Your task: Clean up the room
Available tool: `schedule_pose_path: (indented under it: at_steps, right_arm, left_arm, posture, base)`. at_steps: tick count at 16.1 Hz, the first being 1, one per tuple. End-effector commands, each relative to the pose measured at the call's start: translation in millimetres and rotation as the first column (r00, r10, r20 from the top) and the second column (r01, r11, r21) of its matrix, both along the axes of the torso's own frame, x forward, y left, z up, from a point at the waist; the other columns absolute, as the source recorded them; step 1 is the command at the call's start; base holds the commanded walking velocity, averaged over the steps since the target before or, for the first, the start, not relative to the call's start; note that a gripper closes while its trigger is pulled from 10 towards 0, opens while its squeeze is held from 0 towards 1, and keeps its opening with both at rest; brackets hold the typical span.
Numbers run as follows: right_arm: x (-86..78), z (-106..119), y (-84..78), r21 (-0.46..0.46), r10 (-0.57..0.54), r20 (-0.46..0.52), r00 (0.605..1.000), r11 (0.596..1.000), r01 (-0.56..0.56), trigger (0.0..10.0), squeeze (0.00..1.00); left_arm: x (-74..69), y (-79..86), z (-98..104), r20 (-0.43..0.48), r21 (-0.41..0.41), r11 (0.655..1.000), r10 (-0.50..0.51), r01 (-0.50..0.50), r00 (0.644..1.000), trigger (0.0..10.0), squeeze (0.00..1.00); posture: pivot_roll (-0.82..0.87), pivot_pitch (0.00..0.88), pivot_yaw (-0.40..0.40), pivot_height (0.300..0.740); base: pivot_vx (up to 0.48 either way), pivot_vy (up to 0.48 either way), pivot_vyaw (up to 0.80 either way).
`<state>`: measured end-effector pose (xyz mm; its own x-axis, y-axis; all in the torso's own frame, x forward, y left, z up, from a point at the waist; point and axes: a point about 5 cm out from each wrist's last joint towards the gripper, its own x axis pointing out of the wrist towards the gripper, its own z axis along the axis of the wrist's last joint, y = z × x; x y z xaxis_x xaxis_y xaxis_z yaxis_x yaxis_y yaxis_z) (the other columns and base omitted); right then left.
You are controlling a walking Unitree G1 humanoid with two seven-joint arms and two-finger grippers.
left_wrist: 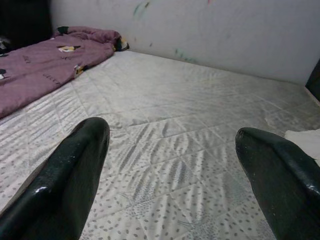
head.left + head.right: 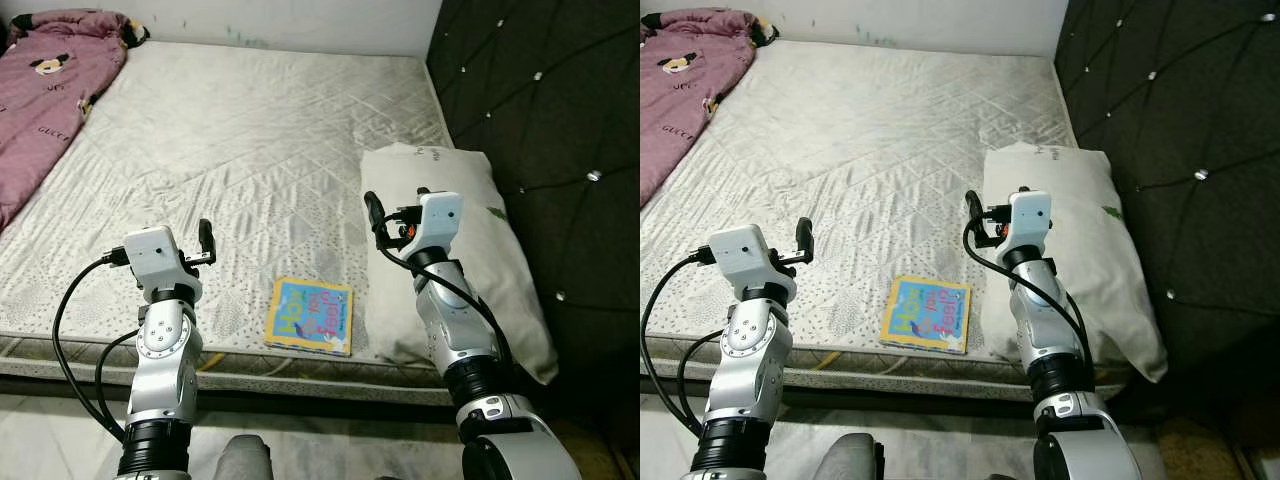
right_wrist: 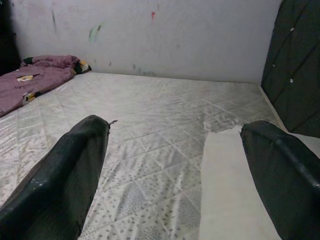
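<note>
You held both hands, left (image 2: 205,240) and right (image 2: 385,215), wide and empty above the bed (image 2: 260,150), flanking the book (image 2: 311,315) for pickup.

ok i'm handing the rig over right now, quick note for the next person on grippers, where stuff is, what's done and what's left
Left gripper: fingers open, holding nothing, raised over the near edge of the mattress.
Right gripper: fingers open, holding nothing, raised above the near end of the white pillow.
Colourful picture book: flat on the mattress near its front edge, between the two arms, just left of the pillow.
Purple blanket: bunched at the far left of the mattress.
Done: nothing picked up yet.
Left: likely the book first, then pillow and blanket.
</note>
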<state>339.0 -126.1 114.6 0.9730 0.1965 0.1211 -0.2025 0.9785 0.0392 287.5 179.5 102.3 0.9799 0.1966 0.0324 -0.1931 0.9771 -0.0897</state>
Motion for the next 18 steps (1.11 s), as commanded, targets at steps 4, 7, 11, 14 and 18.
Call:
schedule_pose_path:
  at_steps: [4,7,11,14,18]
  right_arm:
    - [1.3,-1.1,-1.0,-0.003,0.004,-0.008,1.000,1.000,-0.004,10.0,0.00]
    - [1.5,-1.4,-1.1,-0.006,0.005,-0.012,1.000,1.000,-0.005,10.0,0.00]
    - [2.0,-1.3,-1.0,-0.008,0.009,-0.012,1.000,1.000,-0.009,10.0,0.00]
    - [2.4,-1.1,-0.6,-0.008,0.010,-0.013,1.000,1.000,-0.010,10.0,0.00]
    - [2.8,-1.3,-0.2,-0.009,0.012,-0.014,1.000,1.000,-0.013,10.0,0.00]
  left_arm:
    - [1.3,-1.9,-1.3,-0.007,-0.025,1.000,-0.014,0.014,1.000,10.0,0.00]
    - [1.3,-2.1,-1.6,-0.007,-0.030,0.999,-0.013,0.013,1.000,10.0,0.00]
    - [1.5,-2.2,-1.5,-0.007,-0.034,0.999,-0.012,0.012,1.000,10.0,0.00]
    - [2.0,-1.9,-1.3,-0.008,-0.034,0.999,-0.012,0.012,1.000,10.0,0.00]
    - [2.8,-2.2,-1.3,-0.008,-0.032,0.999,-0.018,0.018,1.000,10.0,0.00]
  posture:
    - [0.02,0.000,-0.015,0.740]
    - [0.02,0.000,-0.016,0.740]
    - [0.02,0.000,-0.017,0.740]
    - [0.02,0.000,-0.017,0.740]
    - [0.02,0.000,-0.016,0.740]
  base:
    - [0.000,0.000,0.00]
    - [0.000,0.165,0.00]
    - [0.000,0.358,0.00]
    - [0.000,0.383,0.00]
    - [0.000,0.426,0.00]
